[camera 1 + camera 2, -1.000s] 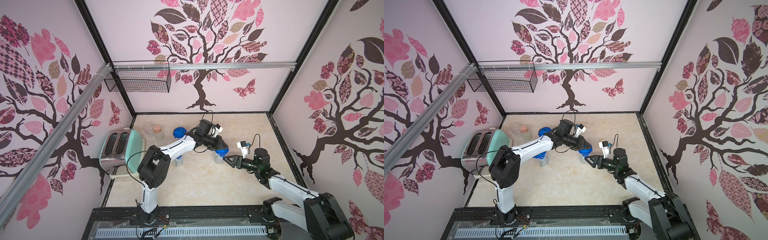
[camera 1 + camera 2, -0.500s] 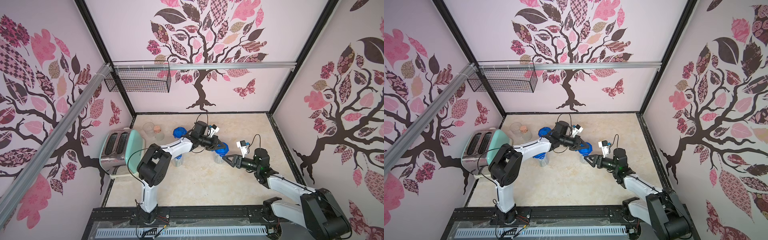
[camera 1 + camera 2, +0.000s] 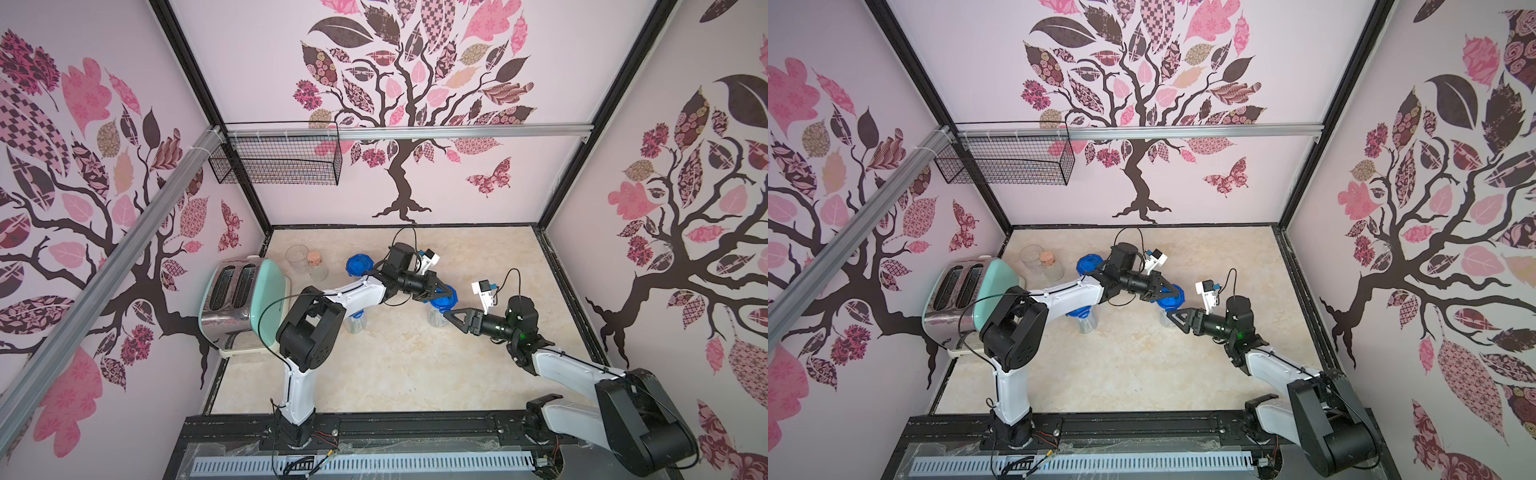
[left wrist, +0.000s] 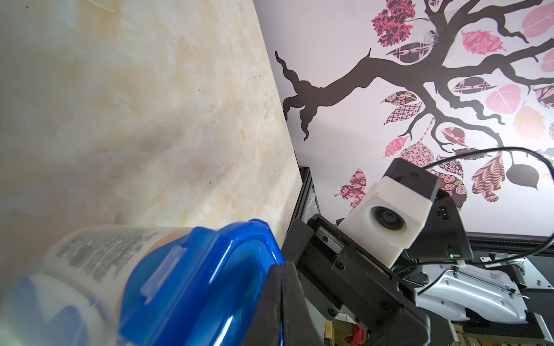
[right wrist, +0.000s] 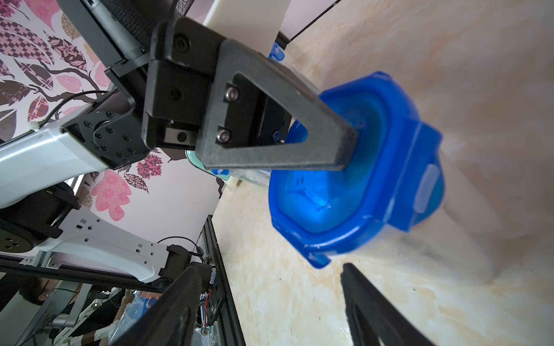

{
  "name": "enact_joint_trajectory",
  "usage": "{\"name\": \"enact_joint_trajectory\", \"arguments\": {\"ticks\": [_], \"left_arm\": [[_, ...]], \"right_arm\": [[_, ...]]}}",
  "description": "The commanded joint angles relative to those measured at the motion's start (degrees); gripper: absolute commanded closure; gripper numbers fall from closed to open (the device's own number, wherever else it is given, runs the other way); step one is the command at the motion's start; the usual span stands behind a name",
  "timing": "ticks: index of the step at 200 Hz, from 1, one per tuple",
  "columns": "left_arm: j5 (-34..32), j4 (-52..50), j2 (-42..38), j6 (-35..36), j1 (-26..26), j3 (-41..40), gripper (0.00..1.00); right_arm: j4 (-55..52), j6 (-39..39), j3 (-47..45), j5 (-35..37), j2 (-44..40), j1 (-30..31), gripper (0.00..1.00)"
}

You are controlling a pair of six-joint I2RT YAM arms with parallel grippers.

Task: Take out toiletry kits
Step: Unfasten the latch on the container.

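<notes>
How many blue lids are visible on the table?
3 blue lids. One sits on the container at the left gripper's tips; one lies farther back, near the corked jar; one is mostly hidden under the left arm, on another container. The arms may hide more.

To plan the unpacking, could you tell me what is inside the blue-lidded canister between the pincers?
Printed text and blurred white shapes show at the clear canister wall; the blue lid hides the rest.
</notes>
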Motion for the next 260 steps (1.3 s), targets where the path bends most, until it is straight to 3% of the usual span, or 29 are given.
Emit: {"name": "enact_joint_trajectory", "arguments": {"ticks": [1, 200, 260], "left_arm": [[-2.94, -4.07, 3.86, 1.2, 0.2, -2.39, 0.94], [-3.74, -7.61, 7.31, 3.37, 0.2, -1.11, 0.98], [-4.2, -9.29, 7.95, 4.63, 0.11, -0.59, 0.99]], "right_arm": [[2.79, 0.55, 0.06, -1.03, 0.62, 0.47, 0.23], [14.04, -1.05, 2.44, -4.92, 5.81, 4.88, 0.23], [17.58, -3.43, 2.34, -2.24, 8.01, 7.03, 0.24]]}}
